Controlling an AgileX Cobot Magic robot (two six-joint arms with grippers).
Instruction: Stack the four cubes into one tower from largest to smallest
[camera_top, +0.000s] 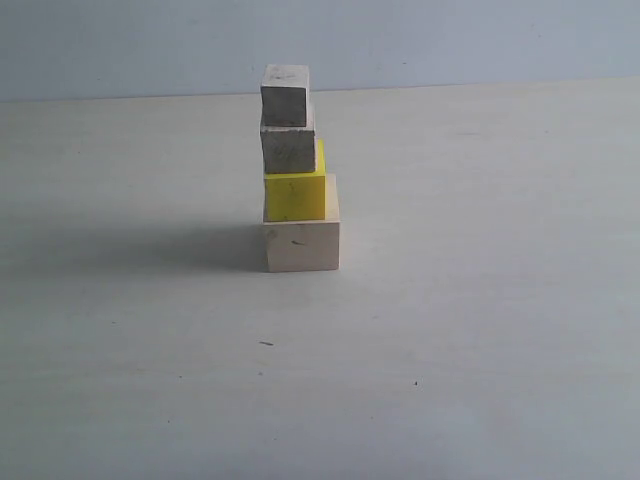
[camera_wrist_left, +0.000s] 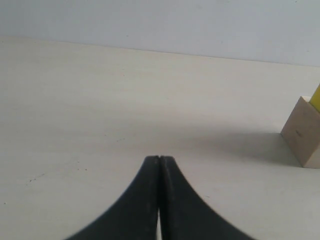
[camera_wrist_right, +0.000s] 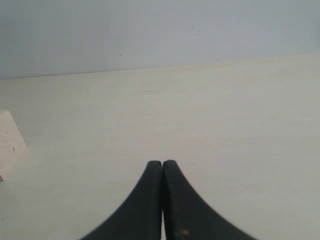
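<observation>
The tower (camera_top: 297, 170) stands finished near the middle of the pale table (camera_top: 480, 330). The large pale wood cube (camera_top: 301, 245) sits at the bottom, the yellow cube (camera_top: 296, 195) on it, then the grainy wood cube (camera_top: 288, 150), and the smallest cube (camera_top: 285, 97) on top. The upper three sit toward the left edge of the base, as the exterior view shows it. Neither arm touches the column. The left gripper (camera_wrist_left: 159, 159) has its black fingers pressed together on nothing, and the right gripper (camera_wrist_right: 162, 162) is closed the same way. Both are over bare table, well apart from the stack.
</observation>
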